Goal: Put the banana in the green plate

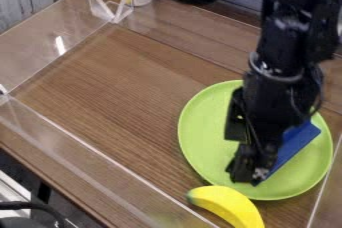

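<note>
Banana lies on worktop just below my end effector, which hangs released, pointing down over the green plate.

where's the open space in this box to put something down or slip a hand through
The wood floor left of the green plate is bare from the clear walls to the plate's rim. The plate's left part is free too. It is crowded on the right: the open claw hangs over the blue block, with the banana just below the rim.
</note>
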Available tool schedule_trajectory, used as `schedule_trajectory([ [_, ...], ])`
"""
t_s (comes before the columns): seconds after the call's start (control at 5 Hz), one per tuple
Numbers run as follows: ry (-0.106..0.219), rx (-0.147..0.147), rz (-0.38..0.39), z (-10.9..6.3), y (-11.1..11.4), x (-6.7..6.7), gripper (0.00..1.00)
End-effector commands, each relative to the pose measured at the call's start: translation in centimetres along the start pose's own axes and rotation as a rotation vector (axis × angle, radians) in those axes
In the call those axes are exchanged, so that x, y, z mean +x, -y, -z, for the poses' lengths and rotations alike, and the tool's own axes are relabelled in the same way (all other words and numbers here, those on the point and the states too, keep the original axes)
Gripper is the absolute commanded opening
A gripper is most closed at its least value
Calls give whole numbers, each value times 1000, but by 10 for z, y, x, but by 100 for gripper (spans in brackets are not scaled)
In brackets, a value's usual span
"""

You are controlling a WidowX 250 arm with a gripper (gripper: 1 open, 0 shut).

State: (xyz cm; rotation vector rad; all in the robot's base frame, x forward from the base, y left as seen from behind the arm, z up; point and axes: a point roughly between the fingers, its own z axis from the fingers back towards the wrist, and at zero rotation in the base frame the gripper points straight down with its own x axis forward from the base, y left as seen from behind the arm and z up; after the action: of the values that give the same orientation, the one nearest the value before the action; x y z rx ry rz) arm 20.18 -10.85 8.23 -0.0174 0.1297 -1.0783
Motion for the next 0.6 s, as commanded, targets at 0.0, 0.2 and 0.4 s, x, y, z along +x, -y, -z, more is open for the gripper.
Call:
schedule_trajectory([
  [0.0,33,43,191,1,8,2,100],
  [0.2,35,48,227,17,12,-3,100],
  [0.4,51,54,230,33,13,-9,100],
])
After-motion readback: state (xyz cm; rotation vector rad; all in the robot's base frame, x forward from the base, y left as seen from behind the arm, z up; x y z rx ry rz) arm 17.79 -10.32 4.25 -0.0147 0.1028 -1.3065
